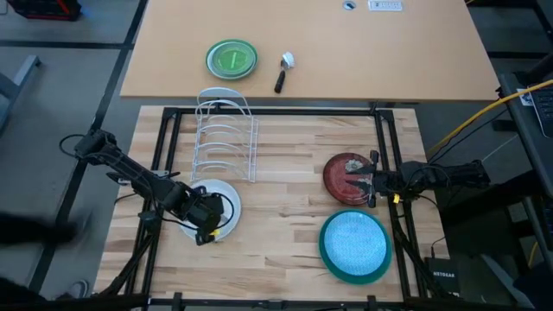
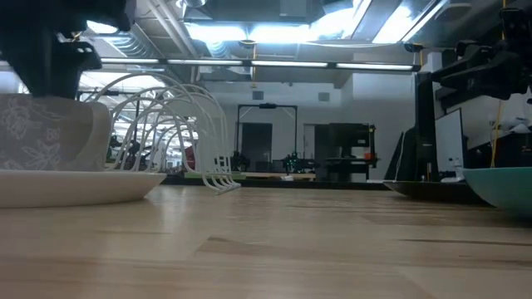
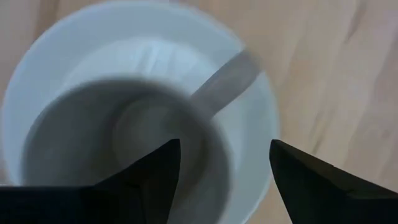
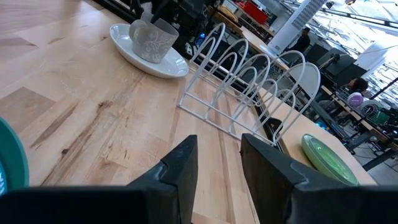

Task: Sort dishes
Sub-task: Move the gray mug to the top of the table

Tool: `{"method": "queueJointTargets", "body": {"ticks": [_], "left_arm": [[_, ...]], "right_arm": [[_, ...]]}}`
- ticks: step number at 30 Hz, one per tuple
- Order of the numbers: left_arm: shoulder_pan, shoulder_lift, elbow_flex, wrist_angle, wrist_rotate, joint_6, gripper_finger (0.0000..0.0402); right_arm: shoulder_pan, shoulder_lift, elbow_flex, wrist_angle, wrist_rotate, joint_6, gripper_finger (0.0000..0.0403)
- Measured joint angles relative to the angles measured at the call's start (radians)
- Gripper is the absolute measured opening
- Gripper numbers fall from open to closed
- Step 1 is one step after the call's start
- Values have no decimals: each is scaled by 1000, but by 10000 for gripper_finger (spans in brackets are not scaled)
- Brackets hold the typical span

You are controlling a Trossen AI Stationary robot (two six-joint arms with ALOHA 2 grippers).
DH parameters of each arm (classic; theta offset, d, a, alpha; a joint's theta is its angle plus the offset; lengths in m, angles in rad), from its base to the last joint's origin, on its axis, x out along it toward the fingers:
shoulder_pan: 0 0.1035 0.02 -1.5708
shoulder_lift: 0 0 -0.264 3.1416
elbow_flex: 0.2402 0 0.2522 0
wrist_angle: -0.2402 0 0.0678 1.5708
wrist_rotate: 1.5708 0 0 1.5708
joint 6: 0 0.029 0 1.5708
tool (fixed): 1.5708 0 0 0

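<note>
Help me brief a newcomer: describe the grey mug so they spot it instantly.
Start at the white wire rack on the wooden table. Just in front sits a white plate under the left gripper. The grey mug stands on it, the only cup among flat plates.

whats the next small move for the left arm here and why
Probably lower the left pincer and close it on the grey mug. The mug stands upright on the white plate, and the pincer is open, one finger inside the mug and one outside, so closing it could grip the mug's wall.
</note>
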Motion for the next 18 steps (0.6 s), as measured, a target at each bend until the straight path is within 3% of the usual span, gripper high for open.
{"method": "queueJointTargets", "body": {"ticks": [11,18], "left_arm": [[1,41,-71,-45,-2,3,232],[1,80,-80,-15,-1,71,158]], "right_arm": [[0,0,0,0,0,0,127],[0,0,0,0,0,0,127]]}}
